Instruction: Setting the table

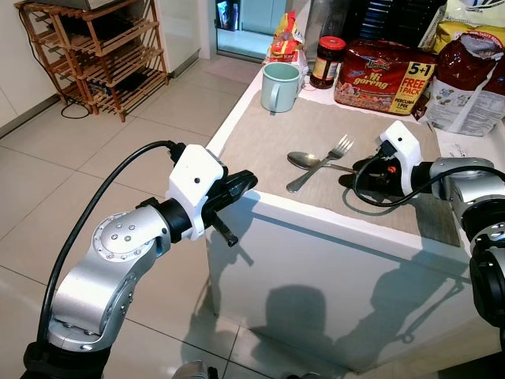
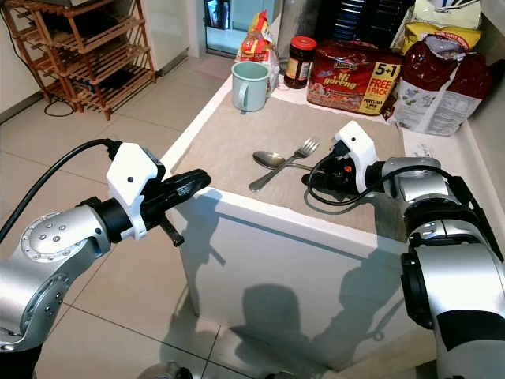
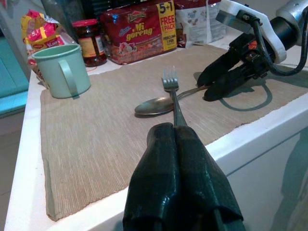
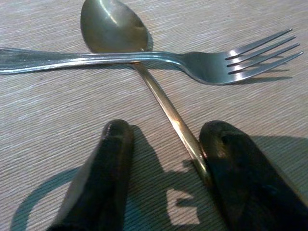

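We are working at a white tabletop (image 1: 260,207) covered by a beige placemat (image 1: 268,146), and the setting is only partly laid. A spoon (image 1: 304,161) and a fork (image 1: 331,154) are lying crossed near the middle of the mat, the fork over the spoon, so they are still needing to be separated and squared up. A pale green mug (image 1: 280,85) is standing at the mat's eleven o'clock corner, and we are seeing no plate. Our right gripper (image 4: 163,159) is resting low on the mat at about three o'clock from the cutlery, its fingers (image 4: 103,178) apart and straddling the end of the spoon's handle, one finger touching it, not yet clamped. Our left gripper (image 1: 241,185) is hovering off the near edge of the tabletop at about seven o'clock from the cutlery, its fingers pressed together and holding nothing. Behind the mat, at twelve o'clock, a jar (image 1: 326,61), a red noodle pack (image 1: 383,75) and other food bags are standing. We are judging that closing on the spoon handle and drawing it out from under the fork is the step in hand.
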